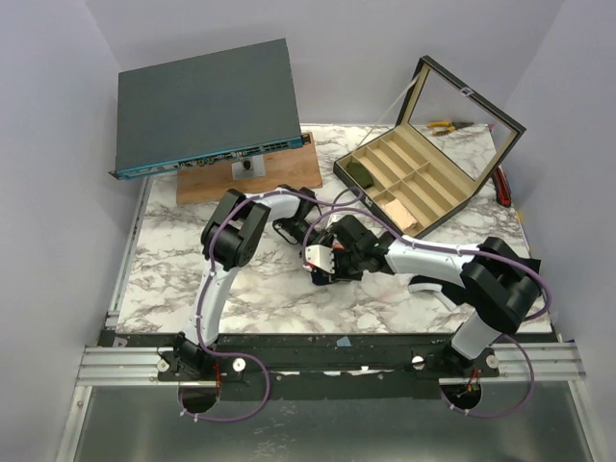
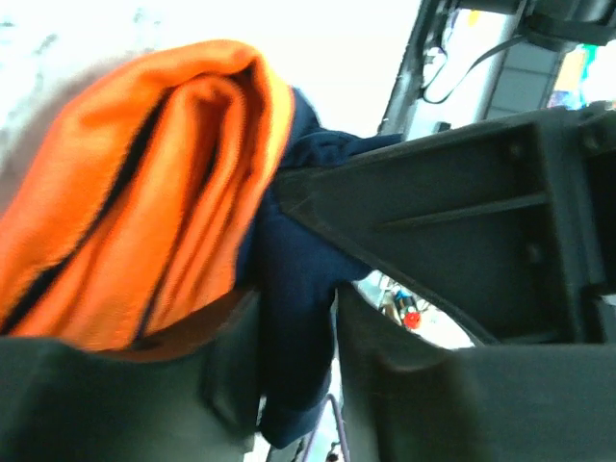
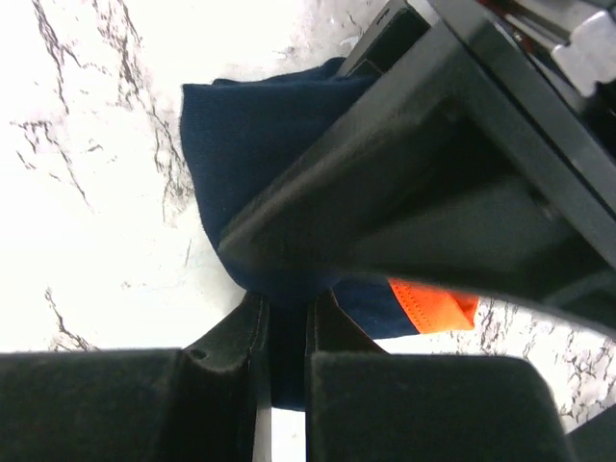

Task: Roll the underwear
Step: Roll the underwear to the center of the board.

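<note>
The underwear (image 2: 144, 192) shows close up in the left wrist view as a folded orange bundle with navy fabric hanging beside it. My left gripper (image 2: 294, 356) is opening around that navy fabric. In the right wrist view the underwear (image 3: 250, 144) is a navy bundle with an orange corner, lying on the marble table (image 3: 87, 192). My right gripper (image 3: 286, 337) is shut on its near edge. In the top view both grippers meet at the table's middle, left (image 1: 310, 241) and right (image 1: 332, 262). They hide most of the garment there.
A dark network switch (image 1: 207, 106) sits on a wooden stand (image 1: 289, 178) at the back left. An open compartment box (image 1: 414, 183) with a clear lid stands at the back right. A red-handled tool (image 1: 502, 185) lies by the right edge.
</note>
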